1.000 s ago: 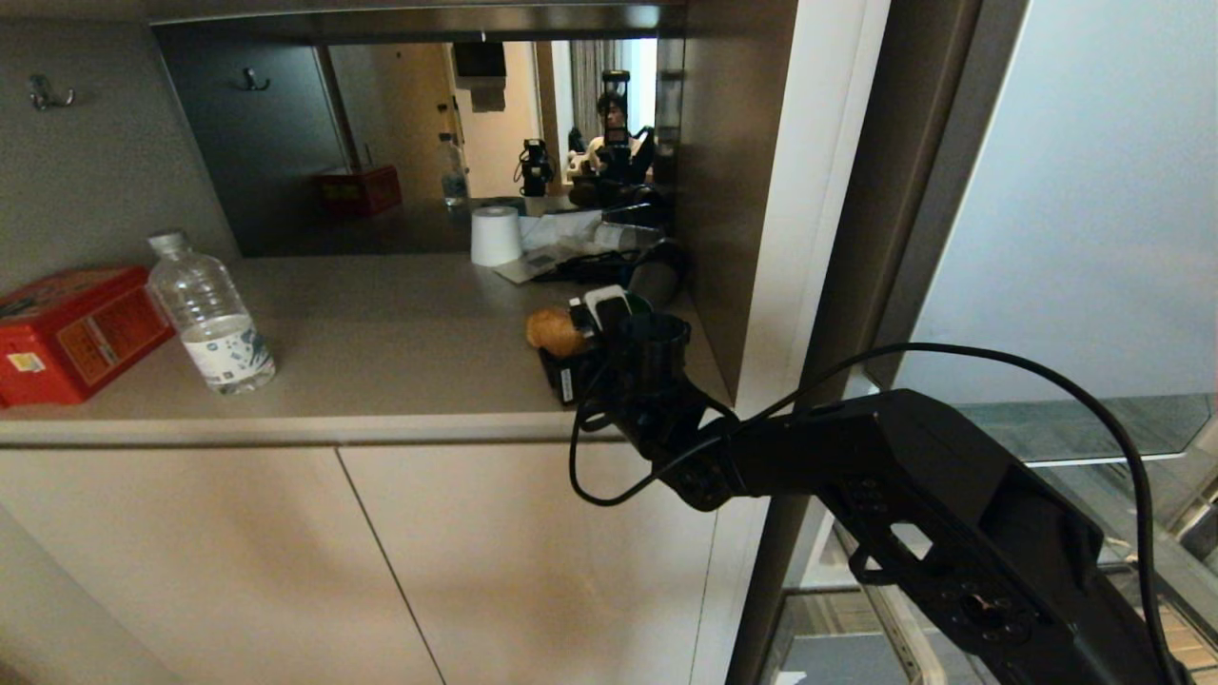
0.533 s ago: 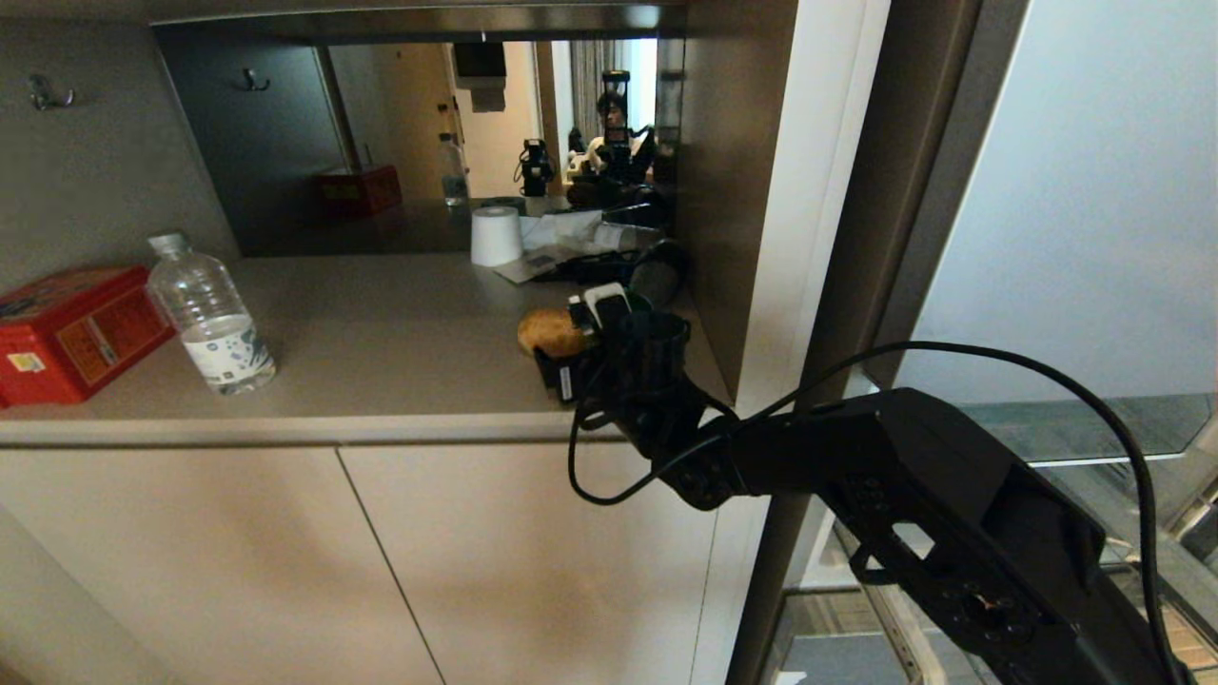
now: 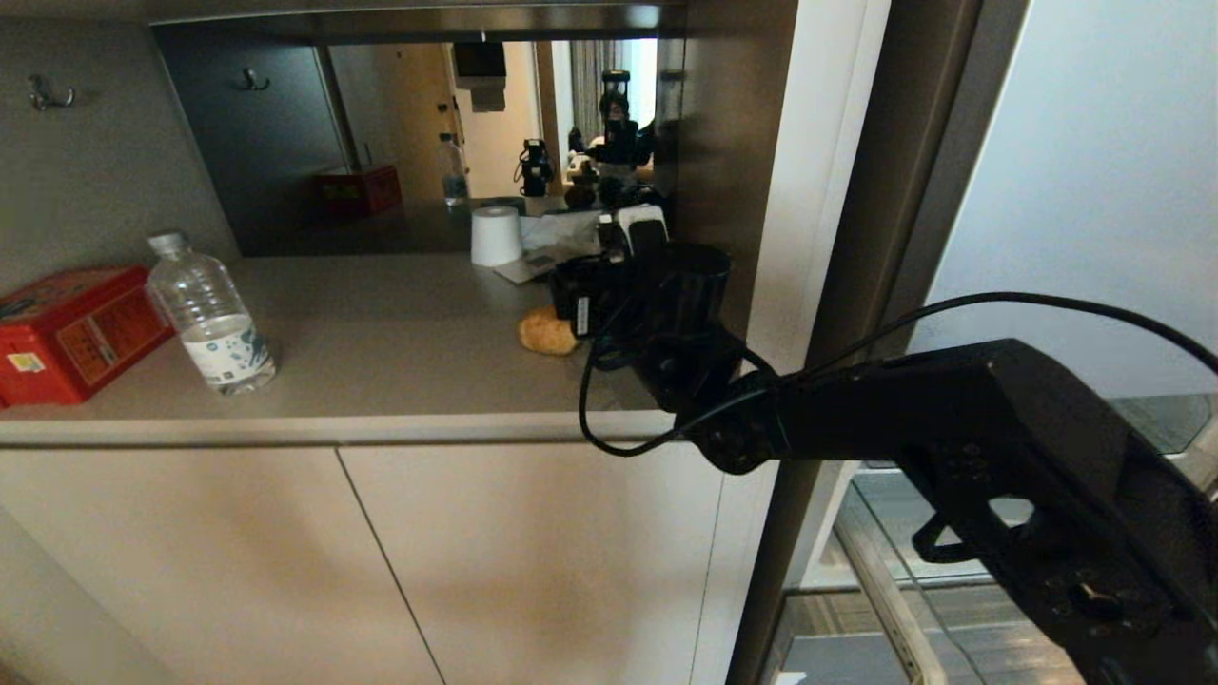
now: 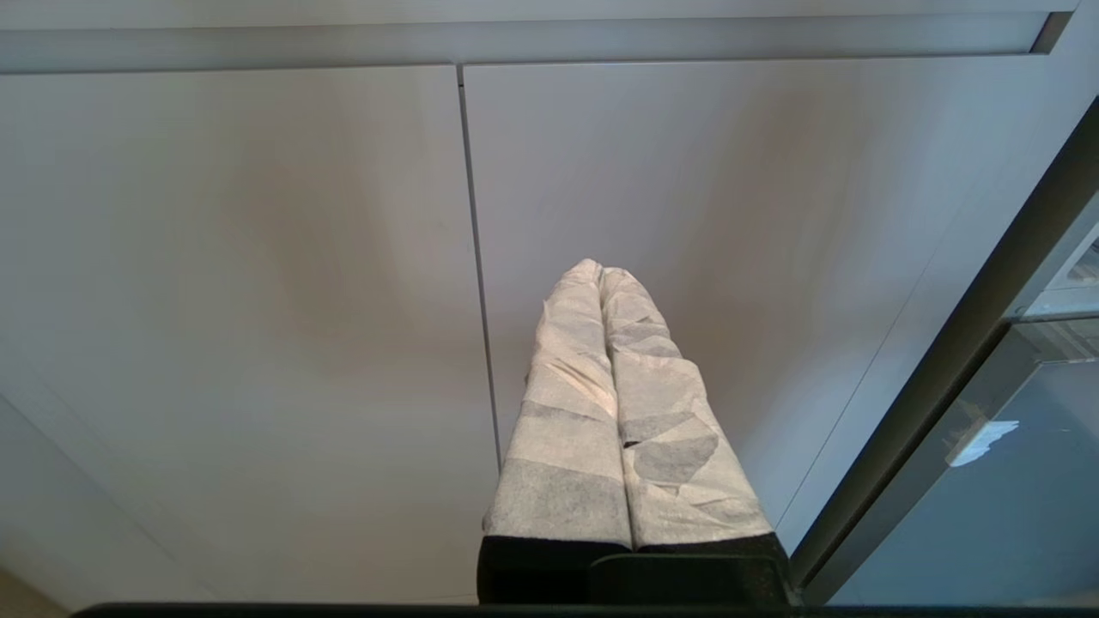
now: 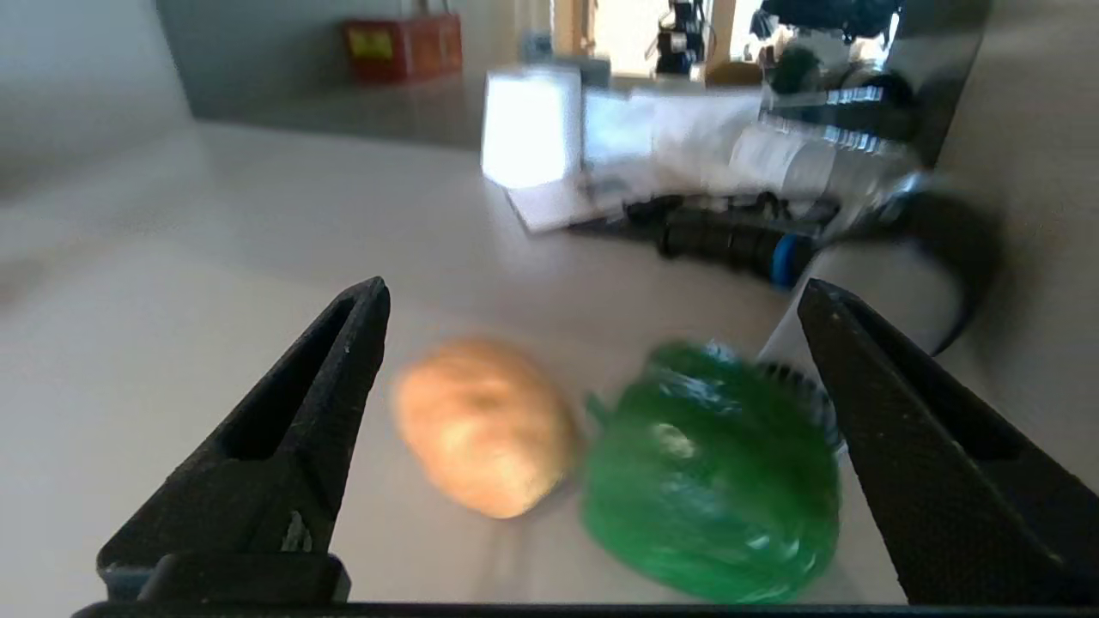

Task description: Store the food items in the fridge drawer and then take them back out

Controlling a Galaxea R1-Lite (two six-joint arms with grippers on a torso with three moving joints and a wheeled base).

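Observation:
The tan potato (image 5: 485, 425) and the glossy green bell pepper (image 5: 713, 506) lie side by side on the beige counter (image 3: 381, 333). My right gripper (image 5: 594, 292) hovers above them, open, with nothing between its black fingers. In the head view the potato (image 3: 547, 333) shows just left of the right gripper (image 3: 609, 285), and the arm hides the pepper. My left gripper (image 4: 601, 270) is shut, its taped fingers pointing at the cabinet doors below the counter. The fridge drawer (image 4: 1030, 498) shows as a grey panel with a white tape strip, beside the cabinet.
A water bottle (image 3: 209, 314) and a red box (image 3: 71, 328) stand at the counter's left. A white paper roll (image 3: 495, 236), papers and a dark hair dryer (image 5: 730, 240) lie at the back by the mirror. The niche's side wall (image 3: 733, 190) is close on the right.
My right gripper has risen off the counter and drawn away from the potato. The potato shifted slightly left, then stayed lying on the counter. The left arm has not moved.

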